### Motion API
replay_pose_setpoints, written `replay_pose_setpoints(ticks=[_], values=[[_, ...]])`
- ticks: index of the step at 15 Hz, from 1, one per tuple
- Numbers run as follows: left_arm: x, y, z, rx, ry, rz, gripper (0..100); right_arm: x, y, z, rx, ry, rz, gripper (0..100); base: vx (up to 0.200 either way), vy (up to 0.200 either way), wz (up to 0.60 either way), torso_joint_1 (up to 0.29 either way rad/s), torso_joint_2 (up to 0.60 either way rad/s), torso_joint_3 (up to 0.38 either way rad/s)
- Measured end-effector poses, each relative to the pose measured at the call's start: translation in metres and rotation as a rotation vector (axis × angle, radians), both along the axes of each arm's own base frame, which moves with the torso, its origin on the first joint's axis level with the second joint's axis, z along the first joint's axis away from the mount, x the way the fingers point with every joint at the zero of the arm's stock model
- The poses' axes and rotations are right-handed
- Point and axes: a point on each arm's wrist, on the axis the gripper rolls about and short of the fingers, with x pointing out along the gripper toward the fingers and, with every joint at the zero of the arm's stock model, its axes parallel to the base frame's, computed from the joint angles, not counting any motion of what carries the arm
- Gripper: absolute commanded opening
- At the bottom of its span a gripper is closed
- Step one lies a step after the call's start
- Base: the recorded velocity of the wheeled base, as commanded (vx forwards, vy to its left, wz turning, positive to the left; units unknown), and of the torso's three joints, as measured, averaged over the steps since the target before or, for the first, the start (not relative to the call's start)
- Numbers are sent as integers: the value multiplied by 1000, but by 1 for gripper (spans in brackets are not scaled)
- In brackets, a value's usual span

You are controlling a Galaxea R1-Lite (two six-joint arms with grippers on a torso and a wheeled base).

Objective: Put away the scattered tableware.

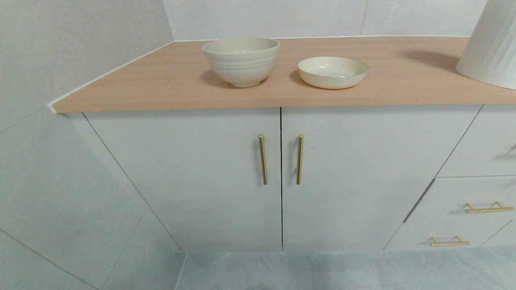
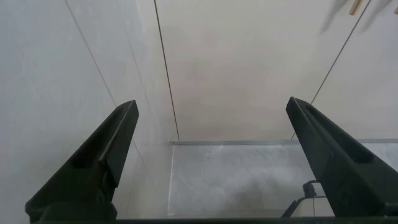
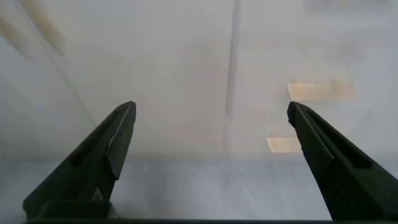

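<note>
A deep cream ribbed bowl (image 1: 241, 60) stands on the wooden countertop (image 1: 153, 84), left of centre. Beside it, to the right and apart from it, sits a shallow cream dish (image 1: 333, 71). Below them the cabinet's two white doors (image 1: 193, 177) are closed, each with a vertical brass handle (image 1: 262, 159) at the middle seam. My left gripper (image 2: 211, 112) is open and empty, low down, facing the cabinet front and floor. My right gripper (image 3: 211, 115) is also open with nothing between its fingers, facing a blurred cabinet front.
A large white ribbed container (image 1: 492, 44) stands at the counter's right end. Drawers with horizontal brass handles (image 1: 488, 208) are to the right of the doors. A tiled wall (image 1: 48, 161) closes in on the left; grey floor (image 1: 322, 270) lies before the cabinet.
</note>
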Motion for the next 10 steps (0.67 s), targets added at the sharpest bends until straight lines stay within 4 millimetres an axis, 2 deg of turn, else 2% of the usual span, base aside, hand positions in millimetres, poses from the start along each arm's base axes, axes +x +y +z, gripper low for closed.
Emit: replay_pose_setpoints(ticks=[2, 4, 7, 10], values=[[0, 0, 0, 0, 0, 0, 100, -7, 3, 28, 13, -84, 123, 100, 0, 0, 0, 0, 0, 0], [0, 0, 0, 0, 0, 0, 100, -3, 5, 43, 15, -44, 251, 100, 0, 0, 0, 0, 0, 0], [0, 0, 0, 0, 0, 0, 100, 18, 9, 62, 33, 99, 440, 100, 0, 0, 0, 0, 0, 0], [0, 0, 0, 0, 0, 0, 100, 54, 14, 92, 71, 221, 592, 100, 0, 0, 0, 0, 0, 0]])
